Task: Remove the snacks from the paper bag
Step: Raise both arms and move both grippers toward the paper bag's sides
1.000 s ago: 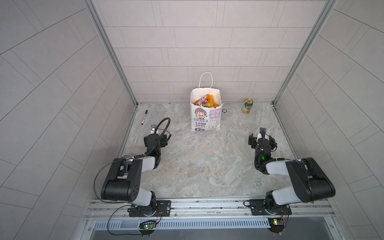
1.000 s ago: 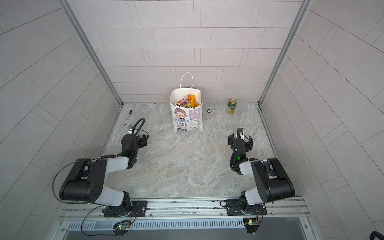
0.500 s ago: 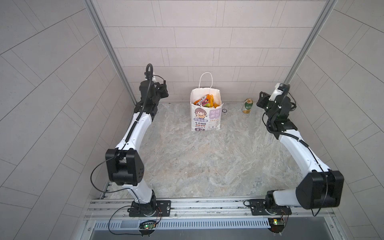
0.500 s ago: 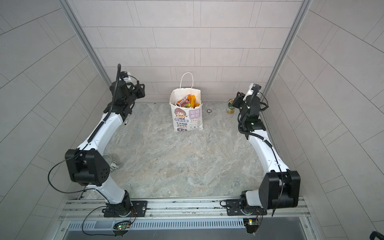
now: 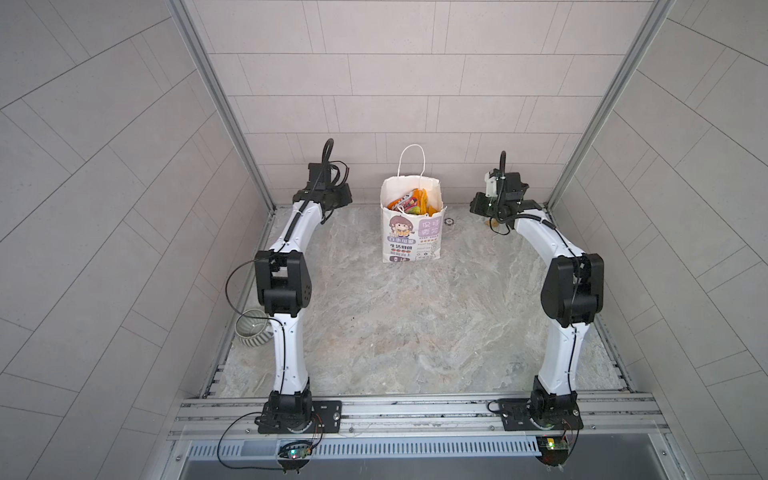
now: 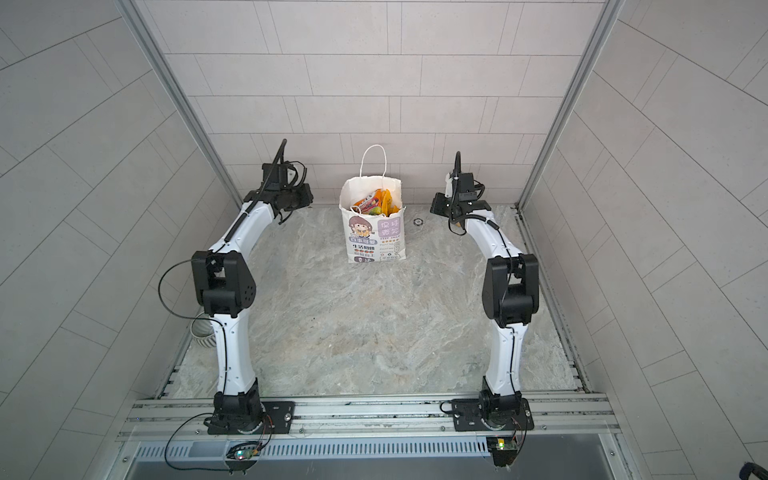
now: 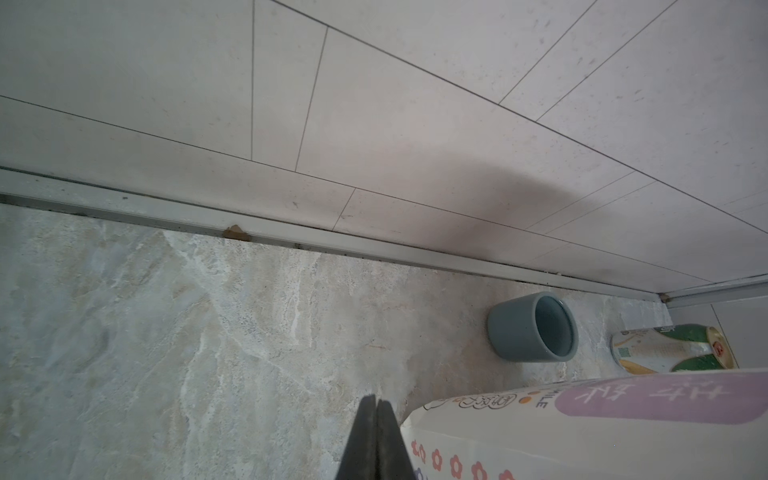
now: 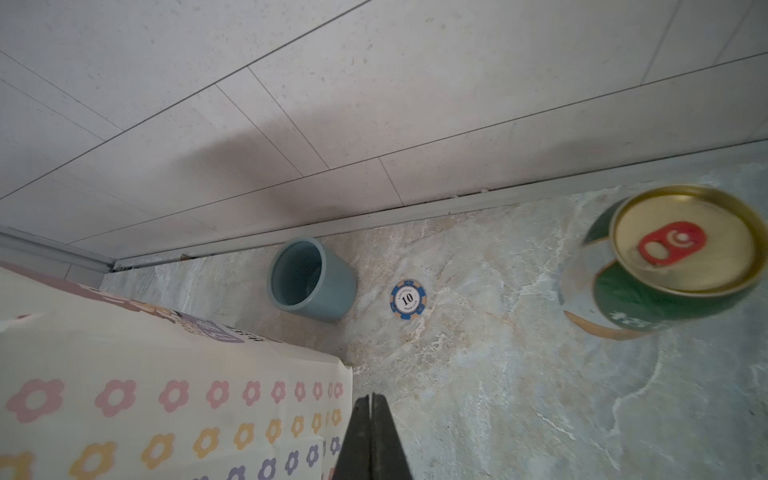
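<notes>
Flanking the paper bag (image 5: 411, 243) of snacks (image 5: 409, 202), left gripper (image 7: 376, 409) and right gripper (image 8: 371, 409) hang clenched, empty.

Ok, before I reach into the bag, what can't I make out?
Snacks: both top views show only the top layer; the paper bag walls hide the rest, so no count.
Drink can: blurred in the right wrist view, cut off by the bag in the left wrist view.
Striped bowl: partly hidden by the left arm in both top views.
</notes>
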Robot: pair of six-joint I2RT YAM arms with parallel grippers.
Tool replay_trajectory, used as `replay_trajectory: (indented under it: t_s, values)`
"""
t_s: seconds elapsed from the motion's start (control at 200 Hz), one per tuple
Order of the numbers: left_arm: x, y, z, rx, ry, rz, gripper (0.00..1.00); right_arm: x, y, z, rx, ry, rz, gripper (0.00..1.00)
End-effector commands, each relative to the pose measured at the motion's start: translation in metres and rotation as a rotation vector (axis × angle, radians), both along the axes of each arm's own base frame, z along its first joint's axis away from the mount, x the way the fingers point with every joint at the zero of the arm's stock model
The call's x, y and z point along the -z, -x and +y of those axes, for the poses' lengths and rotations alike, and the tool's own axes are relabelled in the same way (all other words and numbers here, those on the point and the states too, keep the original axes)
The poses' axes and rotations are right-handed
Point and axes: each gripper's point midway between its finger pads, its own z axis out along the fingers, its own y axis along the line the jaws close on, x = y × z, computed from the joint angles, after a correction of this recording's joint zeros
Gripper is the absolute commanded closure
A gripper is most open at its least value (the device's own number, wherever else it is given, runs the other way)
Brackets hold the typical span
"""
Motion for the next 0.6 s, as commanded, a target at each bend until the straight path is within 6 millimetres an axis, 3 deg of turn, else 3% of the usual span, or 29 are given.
replay_trajectory:
  t_s: [0.0, 0.17, 0.395, 0.595]
  values:
    - [-0.006, -0.007, -0.025, 0.089, 0.039, -0.026, 1.0, 0.0, -0.011, 0.029, -0.122, -0.067, 0.003, 1.0]
    - [0.005, -0.019, -0.047, 0.169, 0.075, -0.025, 1.0, 0.018, -0.041, 0.056, -0.185, -0.145, 0.007, 1.0]
    - [0.01, -0.014, -0.086, 0.28, 0.099, -0.036, 1.0, 0.001, -0.072, 0.086, -0.267, -0.241, -0.1, 1.0]
    - [0.022, -0.006, -0.105, 0.342, 0.094, -0.019, 1.0, 0.005, -0.072, 0.114, -0.375, -0.304, -0.114, 1.0]
